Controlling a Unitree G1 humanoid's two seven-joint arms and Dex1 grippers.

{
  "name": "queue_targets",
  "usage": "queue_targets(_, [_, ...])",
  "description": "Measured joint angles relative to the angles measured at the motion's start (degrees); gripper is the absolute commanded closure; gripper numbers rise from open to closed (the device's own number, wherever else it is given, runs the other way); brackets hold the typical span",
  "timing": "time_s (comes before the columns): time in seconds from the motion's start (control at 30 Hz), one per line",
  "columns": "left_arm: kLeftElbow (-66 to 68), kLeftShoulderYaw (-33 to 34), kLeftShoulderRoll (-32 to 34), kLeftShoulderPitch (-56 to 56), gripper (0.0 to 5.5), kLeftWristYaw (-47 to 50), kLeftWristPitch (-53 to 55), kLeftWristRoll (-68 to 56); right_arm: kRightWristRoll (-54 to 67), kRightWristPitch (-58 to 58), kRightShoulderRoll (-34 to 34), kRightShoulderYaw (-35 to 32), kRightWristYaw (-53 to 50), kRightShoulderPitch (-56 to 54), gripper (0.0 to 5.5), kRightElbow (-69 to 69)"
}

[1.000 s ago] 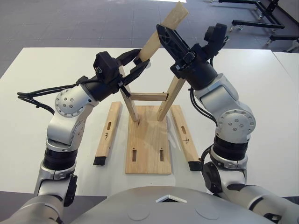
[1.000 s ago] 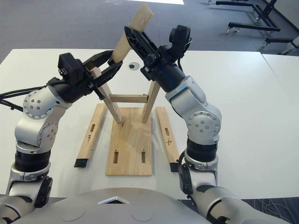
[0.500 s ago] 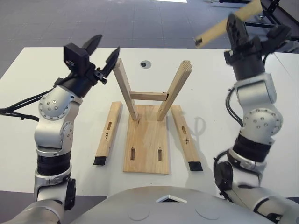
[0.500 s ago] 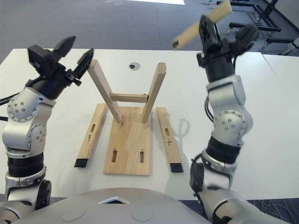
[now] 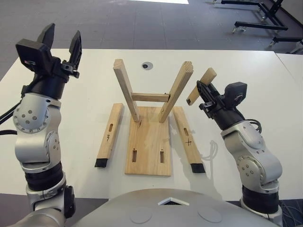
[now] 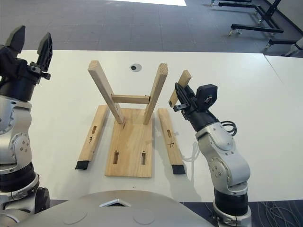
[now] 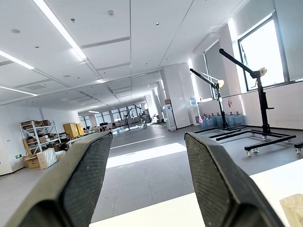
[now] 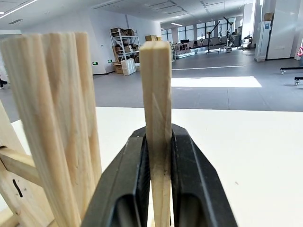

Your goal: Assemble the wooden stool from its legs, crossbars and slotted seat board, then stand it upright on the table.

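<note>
Black right gripper point(image 5: 202, 94): pinched tight on a flat, pale-grained crossbar point(image 5: 207, 76) beside the slanted square leg point(image 5: 179, 90); left gripper point(image 5: 61, 40): hung raised, spread wide, empty

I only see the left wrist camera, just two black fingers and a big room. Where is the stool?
Observer: The seat board lies flat on the table, with two standing legs rising from it, joined by a crossbar.
Operator: Is the other arm holding anything?
Observer: Yes, the right end effector is shut on a wooden piece, beside the right-hand standing leg.
Operator: Any parts left?
Observer: Two slotted legs lie flat, one each side of the board.
</note>
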Motion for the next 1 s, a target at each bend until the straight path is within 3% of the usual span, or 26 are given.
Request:
queue_targets(0.23, [1.4, -0.1, -2.6, 2.1, 2.71, 3.2, -3.1, 3.2, -1.8, -4.6, -3.3, -1.3, 9.7, 7.2, 5.11, 1.9])
queue_targets(0.53, [2.0, 0.4, -4.2, 5.2, 2.71, 5.2, -4.9, 5.2, 8.5, 3.8, -10.2, -7.3, 19.0, 6.7, 5.11, 4.1])
queue_targets(1.0, [1.9, -0.1, -4.6, 6.2, 2.71, 4.9, -4.6, 6.8, 9.3, 6.6, -13.4, -4.0, 25.0, 4.1, 5.11, 7.2])
